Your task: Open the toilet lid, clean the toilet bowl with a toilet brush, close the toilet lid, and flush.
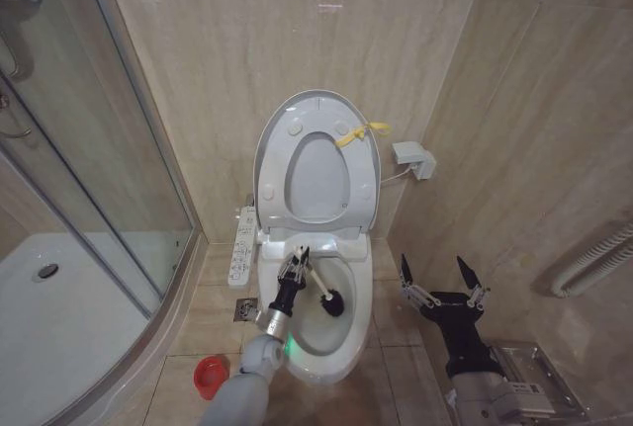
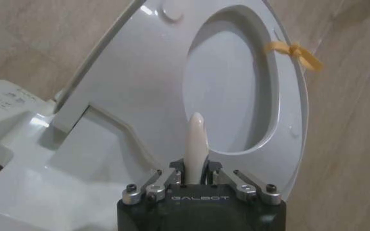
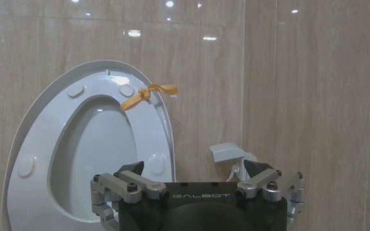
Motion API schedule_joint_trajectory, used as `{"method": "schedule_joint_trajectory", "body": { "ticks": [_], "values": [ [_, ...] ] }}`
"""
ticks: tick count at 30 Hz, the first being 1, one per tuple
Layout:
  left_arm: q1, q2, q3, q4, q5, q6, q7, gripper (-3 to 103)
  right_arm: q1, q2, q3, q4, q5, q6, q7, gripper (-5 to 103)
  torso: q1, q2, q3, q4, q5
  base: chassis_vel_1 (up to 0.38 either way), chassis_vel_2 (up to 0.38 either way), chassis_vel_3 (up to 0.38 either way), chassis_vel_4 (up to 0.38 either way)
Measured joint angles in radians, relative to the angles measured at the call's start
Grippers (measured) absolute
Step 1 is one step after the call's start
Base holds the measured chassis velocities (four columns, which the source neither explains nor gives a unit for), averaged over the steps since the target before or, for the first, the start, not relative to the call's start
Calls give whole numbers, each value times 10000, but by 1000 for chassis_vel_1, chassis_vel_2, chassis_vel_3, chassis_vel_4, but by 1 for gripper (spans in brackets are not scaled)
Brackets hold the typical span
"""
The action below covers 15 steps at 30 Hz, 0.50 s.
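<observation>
The toilet lid (image 1: pixel 318 174) stands raised against the wall behind the ring seat (image 1: pixel 278 144), with a yellow tag (image 1: pixel 361 132) at its edge. My left gripper (image 1: pixel 295 266) hovers over the toilet bowl's rim (image 1: pixel 363 307), shut on the toilet brush's thin white handle (image 2: pixel 196 139). The dark bristle head (image 1: pixel 333 300) is down inside the bowl. On the floor left of the toilet sits the red holder (image 1: pixel 210 377). My right gripper (image 1: pixel 442 283) stands open and holds nothing, to the right of the bowl, facing the lid (image 3: pixel 101 154).
A button panel (image 1: pixel 241 246) juts out at the seat's left. The glass shower enclosure (image 1: pixel 89 149) and its tray (image 1: pixel 59 317) take up the left. A white box (image 1: pixel 413 159) hangs on the right wall, with a ribbed hose (image 1: pixel 593 263) lower down. A floor drain (image 1: pixel 246 309) lies beside the bowl.
</observation>
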Motion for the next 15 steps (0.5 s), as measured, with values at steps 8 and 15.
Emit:
{"method": "schedule_joint_trajectory", "body": {
  "ticks": [8,15],
  "values": [
    [-168,-134,-616,1153,1975,-792,546,22,0,0,0,0,0,0,0,100,0,0,-1,1,-1,0,0,0,0],
    [-216,-278,-543,1041,2058,-913,496,22,0,0,0,0,0,0,0,100,0,0,-1,-2,-1,0,0,0,0]
  ]
}}
